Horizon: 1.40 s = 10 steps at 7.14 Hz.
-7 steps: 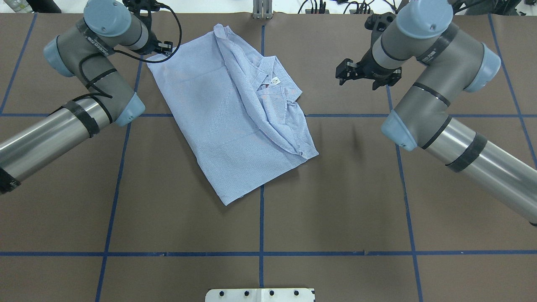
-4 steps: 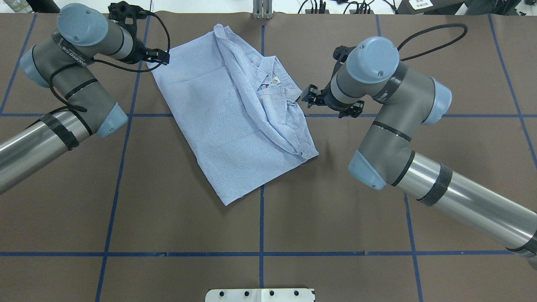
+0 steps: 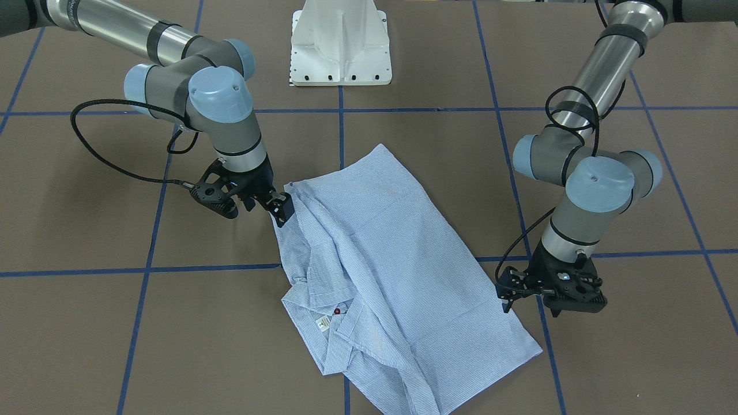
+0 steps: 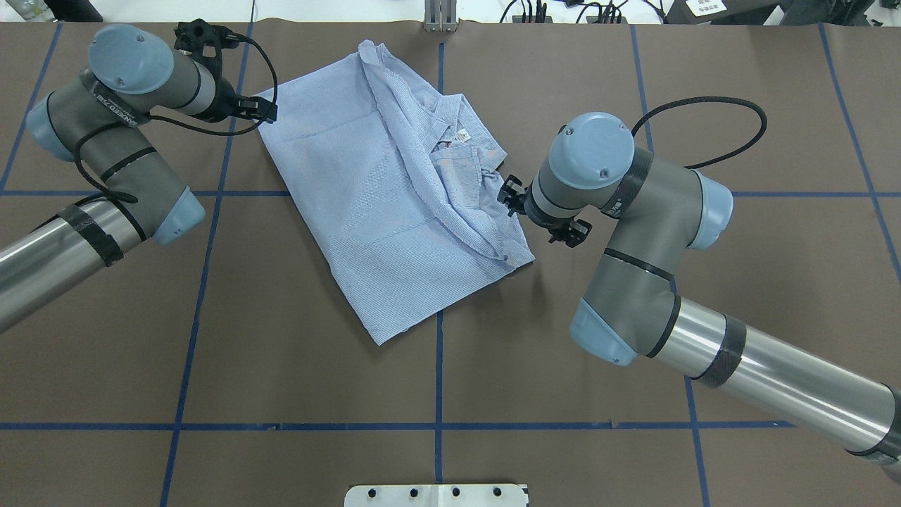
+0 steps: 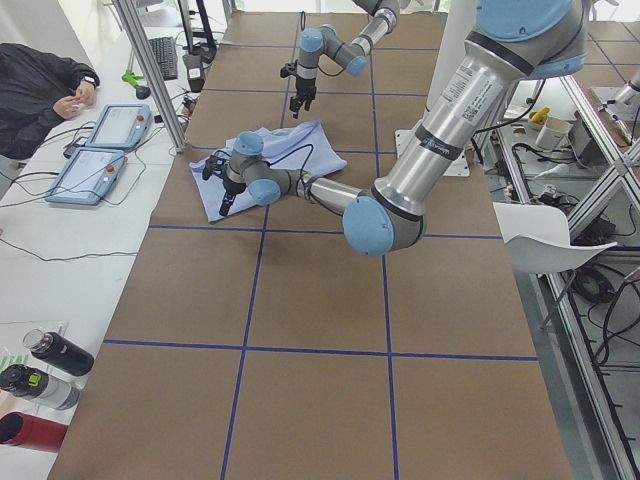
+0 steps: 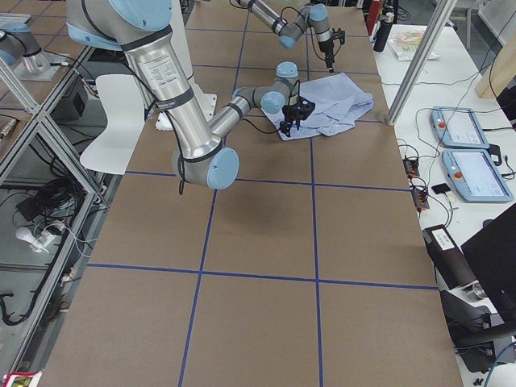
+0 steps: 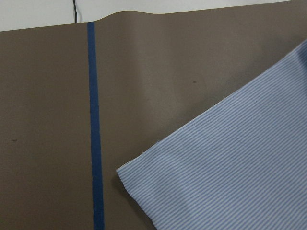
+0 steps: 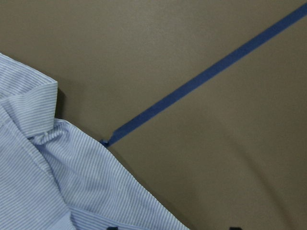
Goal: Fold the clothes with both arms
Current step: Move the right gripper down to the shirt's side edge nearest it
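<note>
The light-blue striped shirt (image 4: pixel 380 190) lies folded lengthwise and diagonal on the brown table, also in the front view (image 3: pixel 398 259). Its collar and neck label (image 4: pixel 461 135) face up. My left gripper (image 4: pixel 264 109) hangs by the shirt's far-left corner (image 7: pixel 122 171), open as far as the front view (image 3: pixel 505 297) shows; its fingers are out of the left wrist view. My right gripper (image 4: pixel 510 197) is open and empty at the shirt's right edge, next to the collar, and shows in the front view (image 3: pixel 281 210). Neither holds cloth.
Blue tape lines (image 4: pixel 438 380) grid the table. The white base pedestal (image 3: pixel 340 40) stands on the robot's side. An operator (image 5: pixel 40 80), tablets (image 5: pixel 105 150) and bottles (image 5: pixel 45 370) are beyond the far edge. A metal post (image 4: pixel 440 17) stands at the far edge.
My right arm has swung in from the far right and down to the shirt's right edge. My left arm has shifted a little left beside the far corner. The shirt has not moved.
</note>
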{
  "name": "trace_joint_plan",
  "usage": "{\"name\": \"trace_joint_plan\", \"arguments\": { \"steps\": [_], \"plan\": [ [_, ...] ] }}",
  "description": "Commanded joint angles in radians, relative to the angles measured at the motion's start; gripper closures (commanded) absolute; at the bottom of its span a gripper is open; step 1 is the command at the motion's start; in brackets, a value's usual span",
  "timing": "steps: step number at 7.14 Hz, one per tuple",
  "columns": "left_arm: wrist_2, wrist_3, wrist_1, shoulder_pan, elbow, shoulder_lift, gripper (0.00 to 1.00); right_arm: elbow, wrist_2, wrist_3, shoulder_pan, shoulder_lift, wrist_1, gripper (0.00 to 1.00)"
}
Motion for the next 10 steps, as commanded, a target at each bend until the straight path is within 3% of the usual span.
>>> {"name": "trace_joint_plan", "arguments": {
  "steps": [1,6,8,9,10],
  "plan": [
    [0.000,0.000,-0.001,0.001,0.001,0.009,0.00,-0.003,-0.068,0.048,-0.053,-0.001,-0.004,0.29],
    [0.000,0.001,-0.001,0.001,0.000,0.010,0.00,-0.012,-0.107,0.062,-0.087,-0.012,-0.006,0.46],
    [0.000,0.001,-0.002,0.001,0.000,0.012,0.00,-0.016,-0.113,0.056,-0.088,-0.012,-0.008,0.66],
    [0.000,0.001,-0.001,0.001,0.000,0.012,0.00,-0.018,-0.122,0.053,-0.088,-0.012,-0.008,0.67],
    [0.000,0.001,-0.002,0.001,-0.002,0.010,0.00,-0.019,-0.122,0.053,-0.088,-0.012,-0.008,0.76]
  ]
}}
